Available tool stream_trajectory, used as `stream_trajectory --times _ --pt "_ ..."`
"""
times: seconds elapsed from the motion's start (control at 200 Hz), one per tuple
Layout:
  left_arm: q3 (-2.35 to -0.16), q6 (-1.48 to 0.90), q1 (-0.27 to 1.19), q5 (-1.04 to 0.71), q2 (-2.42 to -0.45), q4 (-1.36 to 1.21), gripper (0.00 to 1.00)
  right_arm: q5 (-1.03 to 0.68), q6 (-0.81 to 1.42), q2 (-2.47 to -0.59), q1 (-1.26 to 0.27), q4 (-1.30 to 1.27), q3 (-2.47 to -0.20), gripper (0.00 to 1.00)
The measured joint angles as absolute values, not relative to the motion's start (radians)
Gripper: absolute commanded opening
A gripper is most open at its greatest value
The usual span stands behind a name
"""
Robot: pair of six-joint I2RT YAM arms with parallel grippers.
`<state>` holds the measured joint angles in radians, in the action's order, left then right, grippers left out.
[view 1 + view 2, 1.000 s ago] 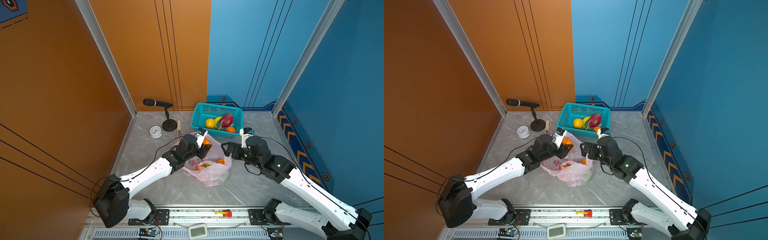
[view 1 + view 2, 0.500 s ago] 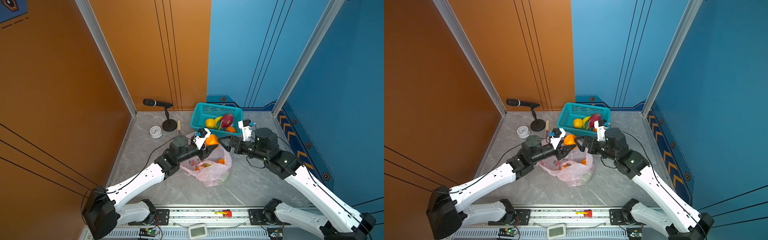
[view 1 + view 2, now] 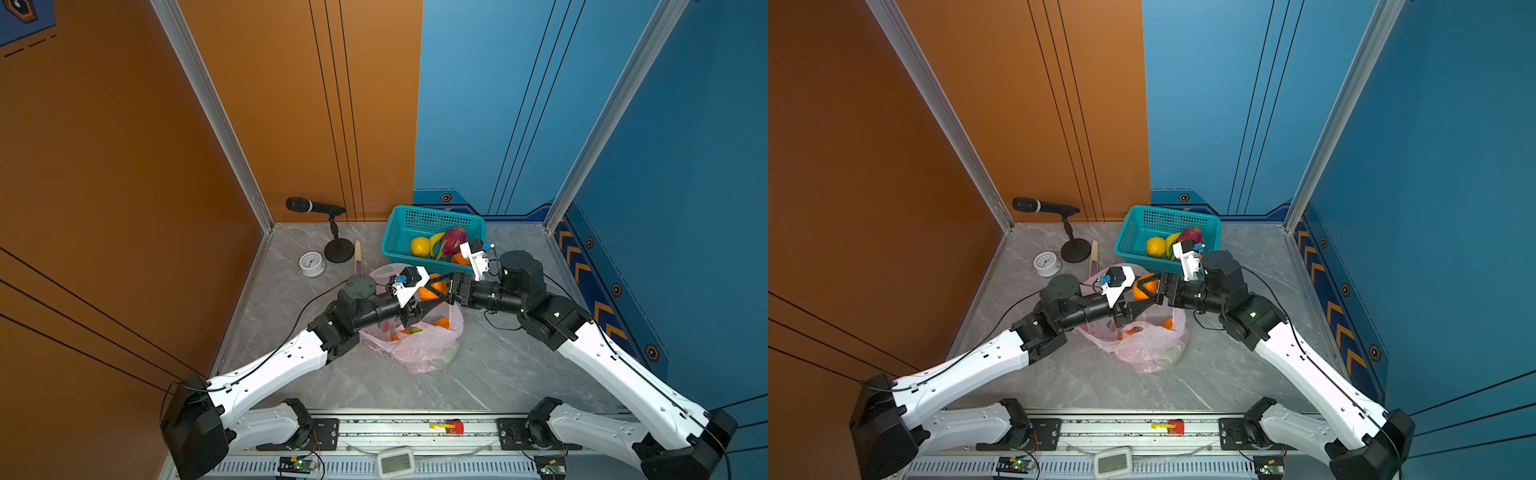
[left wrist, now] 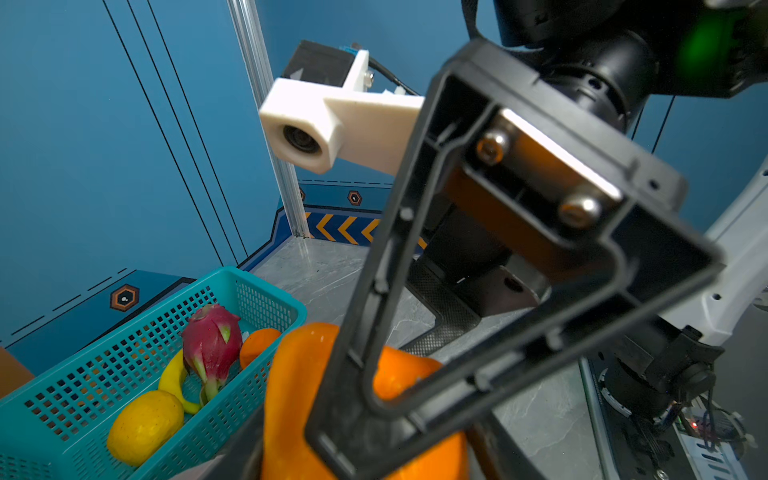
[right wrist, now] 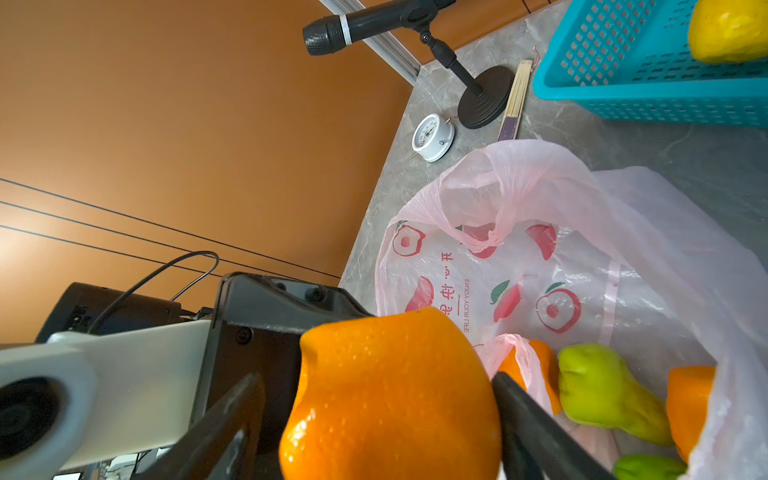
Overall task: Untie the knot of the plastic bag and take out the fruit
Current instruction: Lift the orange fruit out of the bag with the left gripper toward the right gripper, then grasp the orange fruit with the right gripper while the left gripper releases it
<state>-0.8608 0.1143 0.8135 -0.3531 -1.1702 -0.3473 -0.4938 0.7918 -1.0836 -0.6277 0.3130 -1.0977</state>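
1. In a top view, centre of frame: pinches an orange (image 3: 430, 291) in the left gripper (image 3: 419, 306), raised over the bag (image 3: 424, 349). Straddles that same orange with the right gripper (image 3: 442, 291), reaching in from the right with jaws spread.
2. In a top view again: repeats that meeting of grippers just below the basket (image 3: 1133, 220). Differs from a second ago: then held the orange low at the bag's mouth, with the right gripper standing off to the right, jaws wider.
3. Left wrist: shows the orange at bottom centre, crossed by the right gripper's black finger frame. Places the basket at lower left, with dragon fruit (image 4: 212, 332) and banana (image 4: 172, 376) inside.
4. Right wrist: flanks the orange, bottom centre, with both right fingers (image 5: 523, 419), touching the skin on one side and seemingly a gap off on the other. Cannot confirm a firm hold yet. Leaves the bag lying open at right, with no knot closing it and a pear (image 5: 602, 390) and more oranges inside.
5. Reads as a handover: one fruit out, probably bound for the basket, with several left to fetch.
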Motion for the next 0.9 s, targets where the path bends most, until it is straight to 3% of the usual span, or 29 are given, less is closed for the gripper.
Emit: stream_trajectory --times 0.18,0.28,0.441,0.536,0.561,0.901 --pt "-0.865 0.127 0.818 -0.348 -1.169 -0.348 0.58 -0.493 0.794 -1.087 -0.621 0.313 -1.095 0.61" --pt "-0.866 0.134 0.823 -0.33 -1.168 -0.348 0.71 -0.494 0.798 -1.087 -0.617 0.313 -1.095 0.53" --pt "-0.866 0.149 0.847 -0.285 -1.163 -0.344 0.84 -0.496 0.802 -1.087 -0.603 0.303 -1.095 0.52" --pt "-0.866 0.154 0.855 -0.228 -1.147 -0.336 0.85 -0.493 0.787 -1.087 -0.574 0.305 -1.096 0.51" --pt "-0.866 0.154 0.855 -0.213 -1.141 -0.332 0.9 -0.491 0.782 -1.087 -0.566 0.307 -1.097 0.52" --pt "-0.872 0.15 0.857 -0.028 -1.062 -0.228 0.92 -0.383 0.678 -1.195 -0.432 0.333 -1.241 0.53"
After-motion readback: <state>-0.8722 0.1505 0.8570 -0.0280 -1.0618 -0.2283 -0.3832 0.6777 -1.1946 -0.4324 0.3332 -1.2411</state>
